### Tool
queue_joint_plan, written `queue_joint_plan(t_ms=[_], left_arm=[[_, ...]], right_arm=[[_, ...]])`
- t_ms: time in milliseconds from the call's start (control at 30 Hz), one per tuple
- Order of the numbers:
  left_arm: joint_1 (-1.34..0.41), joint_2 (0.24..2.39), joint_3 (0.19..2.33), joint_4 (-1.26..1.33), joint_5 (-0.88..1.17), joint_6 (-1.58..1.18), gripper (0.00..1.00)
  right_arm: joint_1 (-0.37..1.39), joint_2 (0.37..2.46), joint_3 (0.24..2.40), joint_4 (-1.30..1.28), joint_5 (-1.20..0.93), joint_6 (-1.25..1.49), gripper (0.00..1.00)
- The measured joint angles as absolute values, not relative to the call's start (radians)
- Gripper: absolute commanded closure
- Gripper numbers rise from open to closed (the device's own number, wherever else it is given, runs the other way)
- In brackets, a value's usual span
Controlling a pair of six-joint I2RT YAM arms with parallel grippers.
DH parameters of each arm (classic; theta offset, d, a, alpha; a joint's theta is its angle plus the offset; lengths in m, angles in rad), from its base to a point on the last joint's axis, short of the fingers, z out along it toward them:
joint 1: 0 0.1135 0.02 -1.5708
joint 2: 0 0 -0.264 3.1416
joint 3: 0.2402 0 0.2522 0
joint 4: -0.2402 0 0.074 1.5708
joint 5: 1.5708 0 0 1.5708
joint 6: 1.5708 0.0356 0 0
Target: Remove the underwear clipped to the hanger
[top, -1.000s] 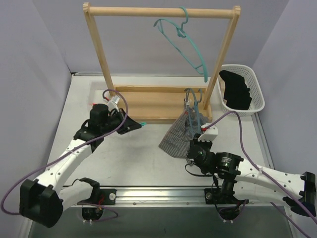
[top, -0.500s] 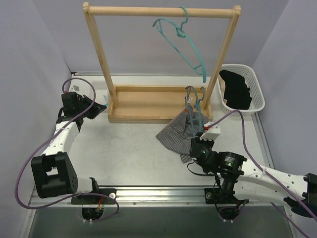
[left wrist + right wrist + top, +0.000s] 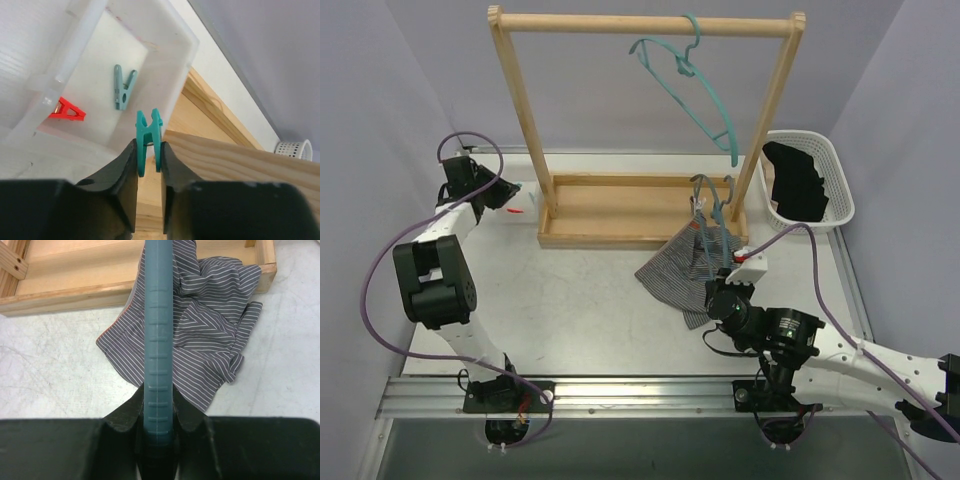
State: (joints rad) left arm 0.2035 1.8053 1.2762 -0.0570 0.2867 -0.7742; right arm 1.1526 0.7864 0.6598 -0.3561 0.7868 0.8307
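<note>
Left gripper (image 3: 149, 160) pinches teal clip (image 3: 148, 135) over tray (image 3: 80, 40); right gripper (image 3: 158, 415) clamps hanger (image 3: 158, 315). Striped underwear (image 3: 210, 335), frame centre: limp, light; likely grab bunched edge.

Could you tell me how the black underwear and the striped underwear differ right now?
The black underwear is plain and sits in the white basket; the striped underwear is grey with fine stripes and hangs by one end from the hanger in the right gripper, in front of the wooden rack base. Both are off the rail.
</note>
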Motion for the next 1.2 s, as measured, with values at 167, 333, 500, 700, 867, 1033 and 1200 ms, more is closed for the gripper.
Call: queue_joint_plan(t_ms=[167, 333, 500, 700, 867, 1033, 1200], left_arm=[[0.204, 1.88, 1.289, -0.062, 0.277, -0.769, 0.06], [0.202, 1.871, 1.287, -0.064, 0.268, -0.774, 0.06], [0.178, 1.73, 1.18, -0.072, 0.255, -0.781, 0.06], [0.06, 1.444, 1.027, -0.083, 0.273, -0.787, 0.06], [-0.012, 1.272, 0.875, -0.072, 0.325, -0.805, 0.06], [-0.107, 1.204, 0.799, -0.091, 0.374, -0.818, 0.06], [-0.212, 1.214, 0.801, -0.084, 0.404, -0.826, 0.06]], right_arm=[[1.153, 0.784, 0.66, -0.356, 0.773, 0.813, 1.0], [1.153, 0.778, 0.66, -0.355, 0.758, 0.79, 1.0], [1.153, 0.744, 0.66, -0.355, 0.738, 0.754, 1.0], [1.153, 0.719, 0.66, -0.347, 0.694, 0.707, 1.0], [1.153, 0.813, 0.661, -0.319, 0.686, 0.694, 1.0], [1.153, 0.955, 0.66, -0.234, 0.624, 0.655, 1.0], [1.154, 0.996, 0.642, -0.112, 0.541, 0.622, 1.0]])
